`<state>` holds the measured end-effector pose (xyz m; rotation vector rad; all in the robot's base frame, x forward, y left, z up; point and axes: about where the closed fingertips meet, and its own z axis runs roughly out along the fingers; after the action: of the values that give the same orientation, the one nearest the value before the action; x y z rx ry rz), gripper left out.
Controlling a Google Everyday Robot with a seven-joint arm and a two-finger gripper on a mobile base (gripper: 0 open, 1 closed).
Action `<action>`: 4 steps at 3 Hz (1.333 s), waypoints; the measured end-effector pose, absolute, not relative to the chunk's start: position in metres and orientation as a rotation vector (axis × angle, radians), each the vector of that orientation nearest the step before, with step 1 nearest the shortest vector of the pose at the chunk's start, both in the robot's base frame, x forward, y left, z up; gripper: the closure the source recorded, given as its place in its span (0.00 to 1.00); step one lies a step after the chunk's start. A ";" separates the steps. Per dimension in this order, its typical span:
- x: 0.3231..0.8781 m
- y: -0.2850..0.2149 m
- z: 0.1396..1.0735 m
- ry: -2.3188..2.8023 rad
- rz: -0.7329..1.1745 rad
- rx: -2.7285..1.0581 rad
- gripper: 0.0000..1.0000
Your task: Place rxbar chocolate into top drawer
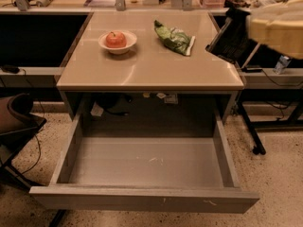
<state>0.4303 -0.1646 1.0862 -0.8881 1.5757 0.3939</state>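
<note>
The top drawer (142, 198) is pulled wide open below the tan table (151, 67); its flat grey bottom is bare. My pale arm (279, 25) reaches in from the top right. The gripper shows as a dark angular shape at the arm's end, hovering over the table's right edge, well above and behind the drawer. I cannot make out the rxbar chocolate as a separate thing; it is not on the table or in the drawer.
A white bowl with a red apple (117, 40) and a green chip bag (174, 38) lie on the table. A dark chair (16, 119) stands at the left. Cables hang under the table, and a clear plastic bottle (282, 63) sits on the right shelf.
</note>
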 end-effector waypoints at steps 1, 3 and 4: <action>0.433 -0.154 1.055 1.583 0.375 -0.912 1.00; 0.433 -0.137 1.023 1.591 0.338 -0.933 1.00; 0.440 -0.102 0.946 1.623 0.317 -0.932 1.00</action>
<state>0.4403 -0.1018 0.9460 -0.9322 1.6227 0.3165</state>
